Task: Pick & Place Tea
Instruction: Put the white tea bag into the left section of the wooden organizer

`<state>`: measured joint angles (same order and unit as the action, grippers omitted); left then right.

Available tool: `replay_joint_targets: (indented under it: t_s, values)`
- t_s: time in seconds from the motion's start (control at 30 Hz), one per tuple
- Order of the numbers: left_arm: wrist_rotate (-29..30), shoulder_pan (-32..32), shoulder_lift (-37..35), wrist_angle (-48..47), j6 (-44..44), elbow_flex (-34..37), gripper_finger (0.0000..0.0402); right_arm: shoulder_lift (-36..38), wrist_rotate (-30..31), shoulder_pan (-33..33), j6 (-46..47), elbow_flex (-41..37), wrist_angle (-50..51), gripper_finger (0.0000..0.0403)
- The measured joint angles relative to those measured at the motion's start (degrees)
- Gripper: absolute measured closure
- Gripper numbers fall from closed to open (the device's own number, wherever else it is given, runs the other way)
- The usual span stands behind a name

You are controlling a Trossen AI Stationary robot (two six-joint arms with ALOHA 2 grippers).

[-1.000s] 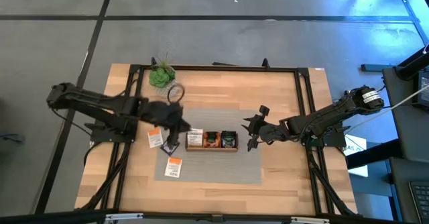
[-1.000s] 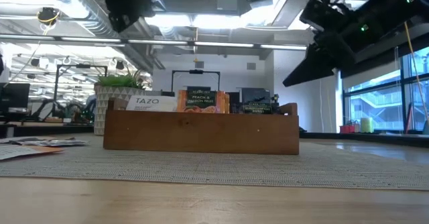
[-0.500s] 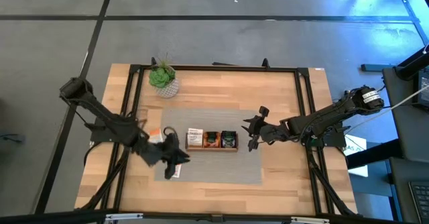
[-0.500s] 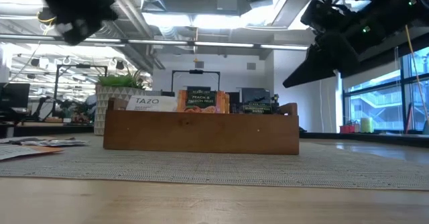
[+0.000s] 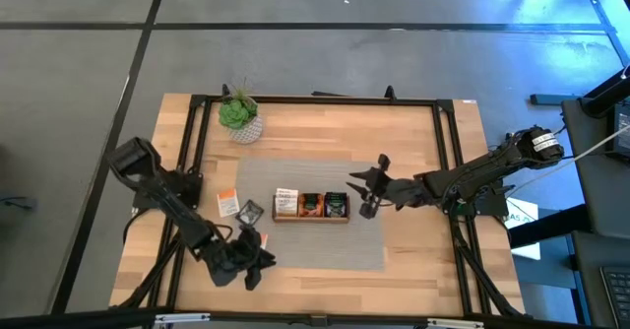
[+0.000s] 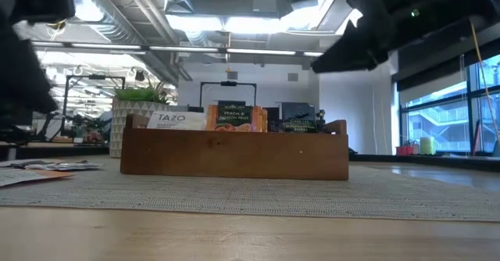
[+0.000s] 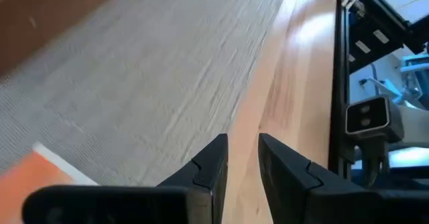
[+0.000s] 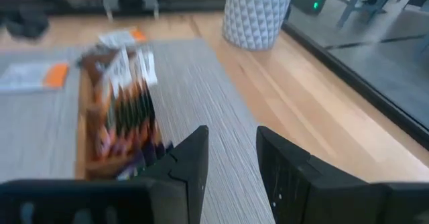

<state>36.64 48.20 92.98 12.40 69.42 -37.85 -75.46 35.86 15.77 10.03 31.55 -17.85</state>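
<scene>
My left gripper (image 5: 248, 262) hangs over the grey mat's near-left corner, jaws slightly apart w/ nothing between them. A white-and-orange tea sachet (image 7: 50, 170) lies flat just beside it. Other loose sachets (image 5: 228, 203) sit left of the wooden tray (image 5: 311, 218). Right gripper (image 5: 362, 193), jaws part open and empty, hovers at the tray's right end. Left arm's nearer.

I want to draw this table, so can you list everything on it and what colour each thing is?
tray: one, brown wood, middle of the mat, tea packed upright in three compartments
loose tea: at least two, white-and-orange and dark, left of the tray
mat: one, grey, mid-table
plant: one, green in a white pot, far left corner
table: one, light wood
left claw: dark, near left edge of the mat
right claw: dark, right of the tray
</scene>
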Motion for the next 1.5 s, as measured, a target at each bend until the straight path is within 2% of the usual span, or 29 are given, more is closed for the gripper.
replay_joint_targets:
  t_s: [0.17,0.33,0.4,0.63,0.77,1.0,1.3,1.5]
  values:
    - [0.0,1.2,3.6,1.1,3.3,0.0,0.0320,0.0,-1.9,0.0,-0.1,0.1,-7.8,0.0274]
    - [0.0,1.2,5.6,0.8,4.8,0.0,0.0322,-1.5,-20.9,0.2,-10.9,5.1,-9.9,0.0274]
    - [-0.1,0.8,6.4,0.8,4.9,0.0,0.0324,-3.8,-24.2,1.1,-13.5,8.3,-9.4,0.0274]
    - [-2.2,0.0,7.3,0.4,6.2,0.0,0.0325,-17.6,-22.0,1.7,-19.3,23.1,-0.7,0.0274]
    - [-0.2,1.2,3.9,-0.2,4.4,0.0,0.0323,-25.3,-22.0,2.1,-22.8,32.3,7.8,0.0274]
    - [4.5,6.2,-3.3,-7.4,9.4,-0.1,0.0320,-36.2,-22.0,2.1,-29.5,45.0,12.4,0.0274]
    - [8.1,9.5,-6.1,-34.8,15.8,-7.1,0.0320,-48.0,-22.3,2.2,-32.7,62.1,18.2,0.0274]
    - [1.3,9.5,-6.0,-42.7,20.1,-7.8,0.0321,-56.2,-22.0,2.2,-32.6,70.5,18.8,0.0274]
